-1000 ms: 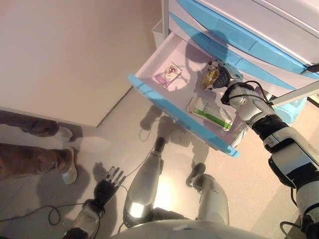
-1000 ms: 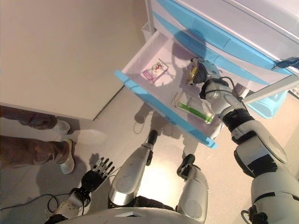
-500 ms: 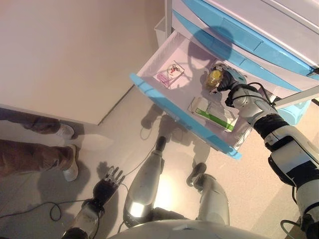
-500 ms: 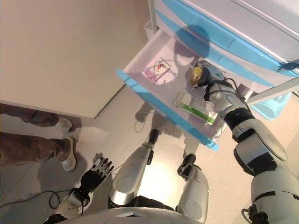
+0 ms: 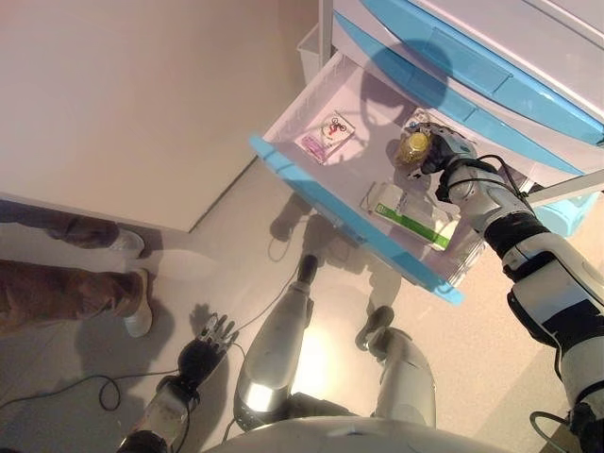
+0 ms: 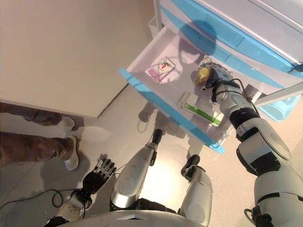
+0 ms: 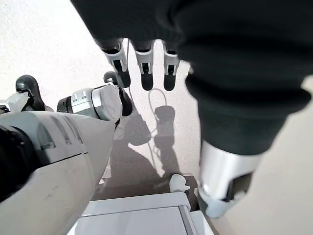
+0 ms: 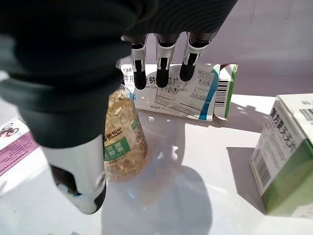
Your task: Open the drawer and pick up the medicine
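Note:
The white drawer with a blue front [image 5: 347, 220] stands pulled out of the cabinet. Inside, a clear bottle of yellow capsules [image 5: 412, 147] stands near the back right. My right hand [image 5: 444, 153] is right beside it. In the right wrist view its fingers [image 8: 161, 66] reach straight out over the bottle [image 8: 122, 142] and the thumb [image 8: 80, 183] lies alongside it, not closed round it. A pink box [image 5: 326, 138] lies at the drawer's left and a white-and-green box [image 5: 408, 212] at its front right. My left hand [image 5: 209, 342] hangs open near the floor.
Shut blue-fronted drawers [image 5: 462, 71] sit above the open one. Another white box with a green end [image 8: 193, 93] lies flat behind the bottle. A person's legs and shoes [image 5: 104, 288] stand at the left. A pale wall panel [image 5: 123, 104] fills the upper left.
The camera has shifted a little, so the whole picture has slid. My right hand stays at the bottle in the drawer. The left hand has not moved.

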Motion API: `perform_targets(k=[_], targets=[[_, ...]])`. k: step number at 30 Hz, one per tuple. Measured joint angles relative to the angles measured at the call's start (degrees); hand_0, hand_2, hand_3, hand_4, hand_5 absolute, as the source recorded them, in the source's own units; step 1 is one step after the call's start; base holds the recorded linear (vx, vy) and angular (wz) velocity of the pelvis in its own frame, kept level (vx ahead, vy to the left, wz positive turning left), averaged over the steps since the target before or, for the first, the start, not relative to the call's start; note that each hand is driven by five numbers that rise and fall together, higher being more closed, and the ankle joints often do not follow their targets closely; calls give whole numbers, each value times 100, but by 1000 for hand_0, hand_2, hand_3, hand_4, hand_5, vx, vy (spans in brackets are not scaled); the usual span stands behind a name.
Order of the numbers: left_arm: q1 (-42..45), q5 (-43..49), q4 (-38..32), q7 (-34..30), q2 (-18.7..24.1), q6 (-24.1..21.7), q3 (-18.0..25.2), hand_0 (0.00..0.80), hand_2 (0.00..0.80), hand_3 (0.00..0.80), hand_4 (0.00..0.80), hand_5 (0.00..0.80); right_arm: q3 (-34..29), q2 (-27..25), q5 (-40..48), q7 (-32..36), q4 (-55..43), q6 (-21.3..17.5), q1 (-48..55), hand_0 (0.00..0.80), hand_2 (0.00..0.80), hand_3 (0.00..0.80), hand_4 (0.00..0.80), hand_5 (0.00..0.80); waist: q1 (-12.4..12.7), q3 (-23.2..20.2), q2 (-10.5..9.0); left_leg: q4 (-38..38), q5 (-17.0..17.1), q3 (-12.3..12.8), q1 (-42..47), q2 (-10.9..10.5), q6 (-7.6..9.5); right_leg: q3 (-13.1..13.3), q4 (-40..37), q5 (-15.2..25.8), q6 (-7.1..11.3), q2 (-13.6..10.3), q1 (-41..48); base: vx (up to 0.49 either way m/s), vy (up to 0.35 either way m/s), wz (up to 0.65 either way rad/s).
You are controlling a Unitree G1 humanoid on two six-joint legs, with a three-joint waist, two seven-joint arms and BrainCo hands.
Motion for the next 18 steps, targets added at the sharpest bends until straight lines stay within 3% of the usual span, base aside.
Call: perform_targets(k=[4,6,7,8,10,12,18], targets=[[0,-2,-2,0,0,0,-6,0,0,0,0,0,0,0,-1,-3,8,-68,-3,0,0,0,0,0,1,0,0,0,1,0,3,3,1,-1,4,0,0,1,2,0,0,0],[0,-2,-3,2,0,0,-5,0,0,0,0,0,0,0,-3,-3,9,-90,-3,75,75,75,75,75,3,0,0,0,2,2,6,1,1,-1,8,-2,4,-2,5,0,0,0],[0,-2,-4,2,0,0,-5,0,0,0,0,0,0,0,-3,-3,9,-101,-4,201,201,201,201,201,5,0,0,1,3,2,7,1,2,-2,12,-2,4,-4,5,0,0,0],[0,-2,-5,2,0,0,-5,0,0,0,0,0,0,1,-3,-3,9,-117,-8,273,273,273,273,273,7,0,0,1,4,2,7,0,3,-3,16,-2,4,-6,5,0,0,0],[0,-3,-9,2,0,0,-6,0,0,0,0,0,15,1,-5,-3,9,-141,-17,602,602,602,602,602,12,0,0,1,6,1,7,1,2,-4,19,-3,5,-6,5,0,0,0],[0,-3,-17,2,0,0,-5,0,0,0,0,0,28,0,-6,-1,11,-144,-25,800,800,800,800,800,13,0,0,1,7,-1,7,1,1,-5,21,-3,6,-8,5,0,0,0],[0,-3,-39,2,0,0,-6,0,0,0,0,0,33,0,-6,4,10,-161,-30,800,800,800,800,800,11,0,0,-1,7,-2,7,1,2,-5,21,-4,6,-8,4,0,0,0]])
